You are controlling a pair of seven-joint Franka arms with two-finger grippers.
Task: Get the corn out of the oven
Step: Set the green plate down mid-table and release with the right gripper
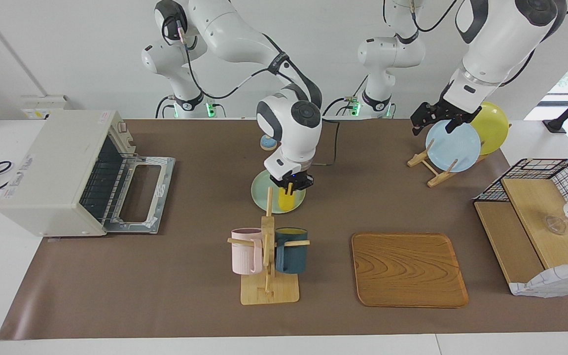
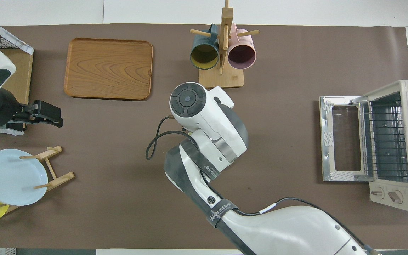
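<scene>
Right gripper shut above bright yellow corn lying on pale green plate. Left gripper waiting above plate rack, fingers spread. Oven open, rack bare.

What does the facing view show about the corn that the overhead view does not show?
Facing view only: the corn, lying on the green plate, with the right gripper shut above it. Overhead view only: the oven's two knobs; the right arm's wrist covers corn and plate. Both: the open oven with a bare rack, and the left gripper waiting over the plate rack.
</scene>
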